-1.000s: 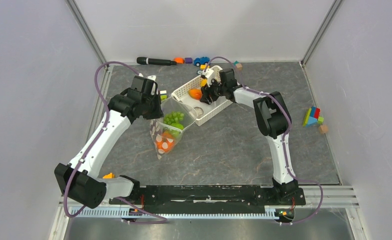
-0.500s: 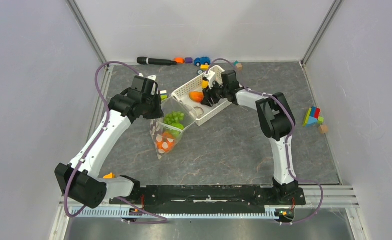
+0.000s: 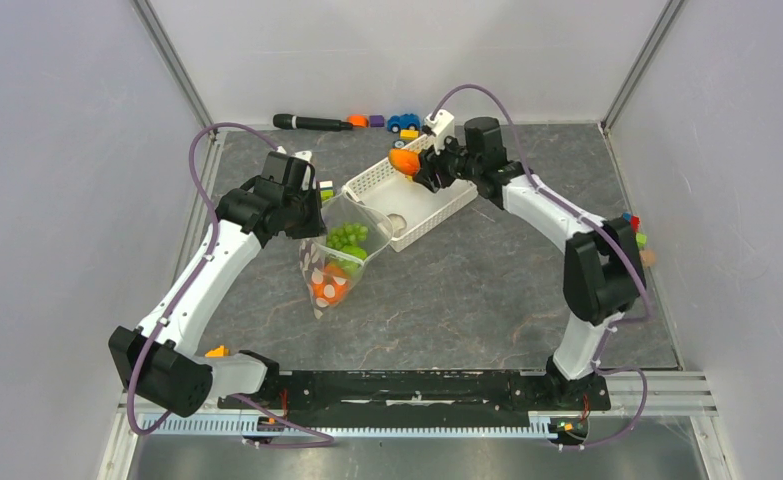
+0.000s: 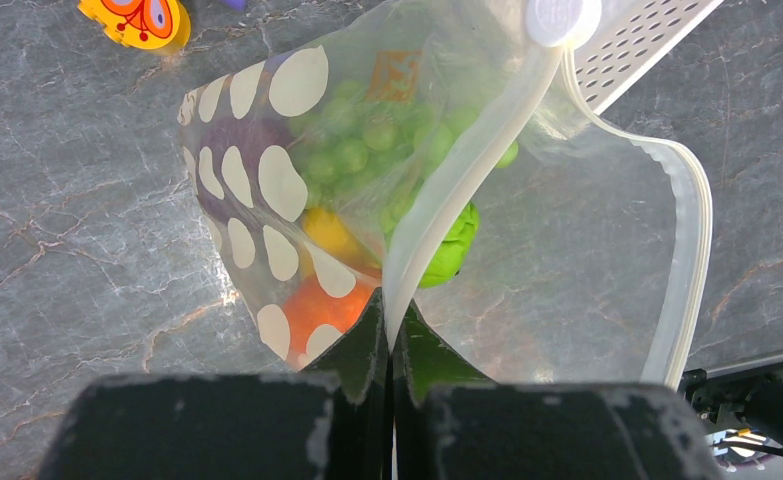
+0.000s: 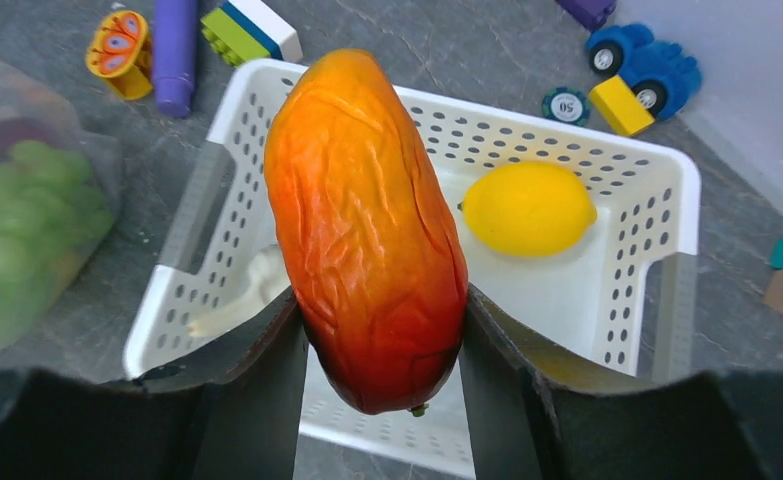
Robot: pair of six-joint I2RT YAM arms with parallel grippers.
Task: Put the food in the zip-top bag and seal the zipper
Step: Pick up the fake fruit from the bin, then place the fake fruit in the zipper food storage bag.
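Risen from the basket [image 5: 679, 190], right gripper [image 5: 375, 345] clasps the mango [image 5: 367, 200]; left gripper [image 4: 389, 335] pinches the bag [image 4: 267, 180]; I fear glossy skin slipping.

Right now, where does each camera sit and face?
Top external: above, behind both arms, looking down on the table; they show whole.
Left wrist: looks down past the left gripper, shut on the zip-top bag.
Right wrist: looks down past the right gripper, holding red-orange food, onto the white basket.
Shared: both wrist views show the green grapes.
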